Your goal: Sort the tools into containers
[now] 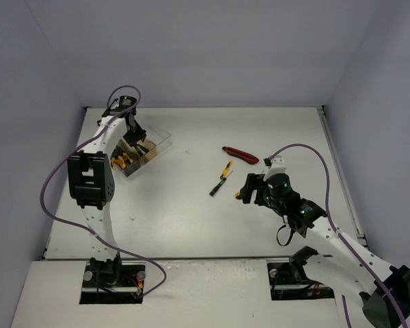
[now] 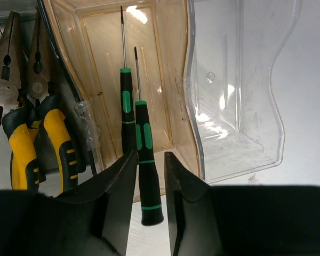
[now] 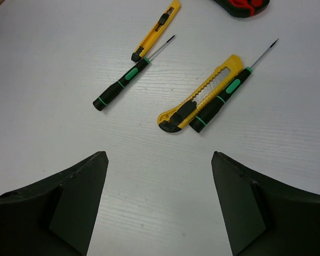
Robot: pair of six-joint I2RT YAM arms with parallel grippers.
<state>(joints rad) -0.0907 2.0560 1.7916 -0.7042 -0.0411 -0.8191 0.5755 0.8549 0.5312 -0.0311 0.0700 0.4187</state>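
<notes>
My left gripper (image 2: 150, 160) hovers over the amber bin (image 2: 170, 80), jaws only narrowly apart. A black-green screwdriver (image 2: 145, 160) lies between them, tip in the bin and handle over the near rim, with a gap to the right finger. A second screwdriver (image 2: 127, 106) lies beside it. Yellow-handled pliers (image 2: 21, 144) sit in the dark bin. The clear bin (image 2: 240, 90) holds nothing. My right gripper (image 3: 159, 160) is wide open and empty above the table, short of a yellow utility knife (image 3: 200, 96) and a screwdriver (image 3: 224, 98).
Farther on lie another yellow knife (image 3: 156, 29), a screwdriver (image 3: 125, 80) and the red-black knife (image 3: 244, 6). From above, the bins (image 1: 157, 145) stand at the back left under my left gripper (image 1: 138, 137). The red-black knife (image 1: 240, 156) lies mid-table beyond my right gripper (image 1: 249, 186).
</notes>
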